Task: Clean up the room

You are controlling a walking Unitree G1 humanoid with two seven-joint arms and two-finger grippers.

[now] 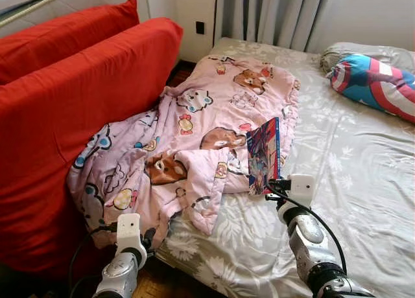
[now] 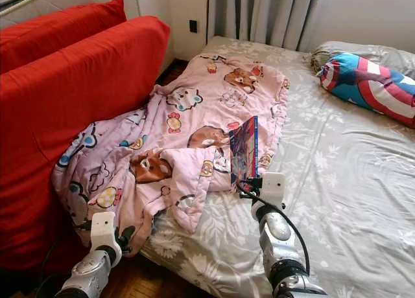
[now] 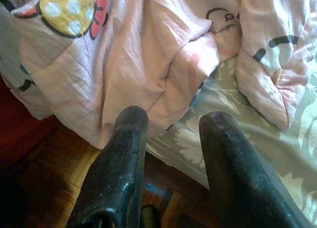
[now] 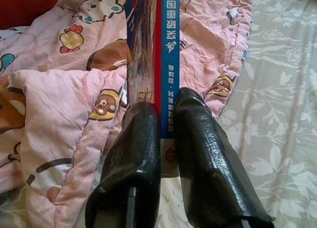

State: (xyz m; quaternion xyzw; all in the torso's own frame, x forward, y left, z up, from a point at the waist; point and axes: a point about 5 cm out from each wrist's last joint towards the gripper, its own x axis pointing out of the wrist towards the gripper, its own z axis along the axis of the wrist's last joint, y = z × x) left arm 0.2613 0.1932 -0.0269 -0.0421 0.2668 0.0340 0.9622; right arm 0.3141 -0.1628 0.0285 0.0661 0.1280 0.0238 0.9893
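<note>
A thin book (image 1: pixel 264 154) with a blue spine (image 4: pixel 170 64) and a colourful cover stands on edge over the pink cartoon blanket (image 1: pixel 194 129) on the bed. My right gripper (image 4: pixel 166 111) is shut on the book's lower end, one black finger on each side. My left gripper (image 3: pixel 171 124) hangs low at the bed's near left corner, open, its fingertips (image 3: pixel 131 120) just short of the blanket's hanging edge. Nothing is between them.
The bed has a grey floral sheet (image 1: pixel 363 181). A red sofa (image 1: pixel 71 103) stands close along its left side. A striped red, white and blue cushion (image 1: pixel 376 84) lies at the far right, with curtains (image 1: pixel 272 16) behind. Wooden floor (image 3: pixel 54 168) shows below the left gripper.
</note>
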